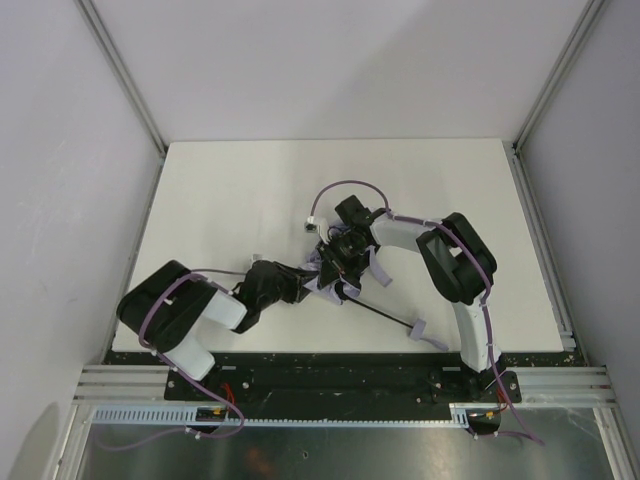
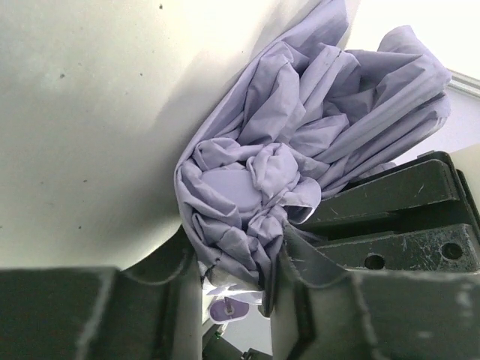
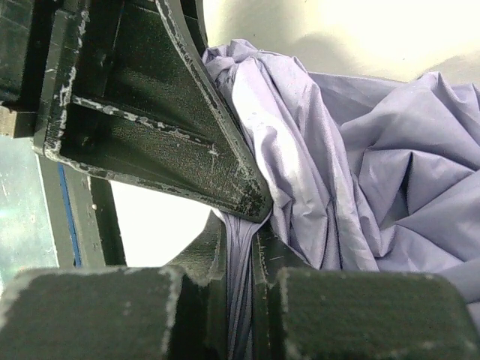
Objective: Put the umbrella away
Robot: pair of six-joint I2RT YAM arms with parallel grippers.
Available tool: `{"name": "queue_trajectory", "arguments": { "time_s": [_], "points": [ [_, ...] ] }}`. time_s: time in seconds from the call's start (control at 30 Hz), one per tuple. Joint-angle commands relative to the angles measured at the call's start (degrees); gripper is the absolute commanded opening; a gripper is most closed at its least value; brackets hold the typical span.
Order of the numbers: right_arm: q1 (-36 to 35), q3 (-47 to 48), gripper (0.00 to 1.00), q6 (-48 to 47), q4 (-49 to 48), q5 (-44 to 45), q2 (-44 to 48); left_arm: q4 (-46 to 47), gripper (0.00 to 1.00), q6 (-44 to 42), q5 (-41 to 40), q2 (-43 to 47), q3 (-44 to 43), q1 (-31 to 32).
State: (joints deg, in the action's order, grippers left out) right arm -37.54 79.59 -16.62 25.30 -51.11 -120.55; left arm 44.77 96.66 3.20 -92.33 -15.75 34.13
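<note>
The umbrella (image 1: 322,286) lies mid-table, its pale lavender canopy bunched between both grippers. Its thin black shaft (image 1: 385,314) runs toward the near right and ends at the small lavender handle (image 1: 418,330). My left gripper (image 1: 308,283) comes in from the left. In the left wrist view the crumpled canopy (image 2: 255,180) fills the gap of that gripper (image 2: 236,262), touching both fingers. My right gripper (image 1: 338,262) reaches in from the right. In the right wrist view it (image 3: 241,240) is shut tight on a thin fold of canopy (image 3: 322,172). The two grippers nearly touch.
The white table (image 1: 230,190) is boxed in by grey walls and aluminium posts (image 1: 120,75). A purple cable (image 1: 345,185) loops above the right wrist. The right gripper's dark body (image 2: 397,217) crowds the left wrist view, and a left finger (image 3: 150,112) crowds the right wrist view.
</note>
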Motion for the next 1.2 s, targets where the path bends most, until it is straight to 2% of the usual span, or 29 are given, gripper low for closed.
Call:
{"name": "queue_trajectory", "arguments": {
  "time_s": [0.0,0.13,0.2,0.37,0.5,0.6,0.7,0.83,0.9,0.97,1.07,1.17],
  "points": [
    [-1.85,-0.97,0.00,-4.27,3.75,-4.81,0.95,-10.98,0.18,-11.96,-11.29,-1.69,0.50,-3.74],
    [-1.53,-1.02,0.01,-0.96,1.99,-2.55,1.54,-10.94,0.03,-13.96,-9.51,-0.92,-0.21,-3.80],
    [-0.86,-1.02,0.11,2.65,0.55,0.54,2.71,-10.96,0.01,-14.33,-8.51,-0.33,0.03,-3.83],
    [0.86,-1.02,0.69,10.80,-0.50,11.25,8.50,-11.01,0.00,-14.53,-6.94,1.27,1.38,-3.83],
    [2.36,-1.00,0.86,16.25,1.09,17.51,15.68,-10.95,0.00,-14.00,-5.43,2.13,2.72,-3.81],
    [2.60,-1.02,0.90,20.28,2.33,24.39,22.37,-10.94,0.00,-13.90,-4.47,3.15,3.87,-3.76],
    [2.38,-1.15,0.91,25.00,4.93,34.83,26.34,-10.94,0.00,-13.93,-4.04,5.13,5.11,-3.72],
    [2.38,-3.46,0.89,31.14,5.25,45.46,29.66,-11.02,0.00,-12.38,-2.02,6.90,6.45,-3.72],
    [0.63,-5.45,0.84,30.29,2.71,45.90,31.74,-11.07,0.00,-10.86,-0.38,6.68,6.79,-3.70],
    [-6.34,-7.95,0.86,24.46,-0.92,50.42,34.52,-11.30,0.00,-8.85,1.46,5.71,6.87,-3.71],
    [-19.54,-14.00,0.91,13.25,-8.94,63.70,37.52,-11.85,0.00,-5.77,3.87,3.54,6.57,-3.73],
    [-27.81,-18.99,0.91,5.82,-16.38,70.63,37.59,-12.68,0.00,-4.55,5.57,2.13,5.99,-3.72]
  ]
}}
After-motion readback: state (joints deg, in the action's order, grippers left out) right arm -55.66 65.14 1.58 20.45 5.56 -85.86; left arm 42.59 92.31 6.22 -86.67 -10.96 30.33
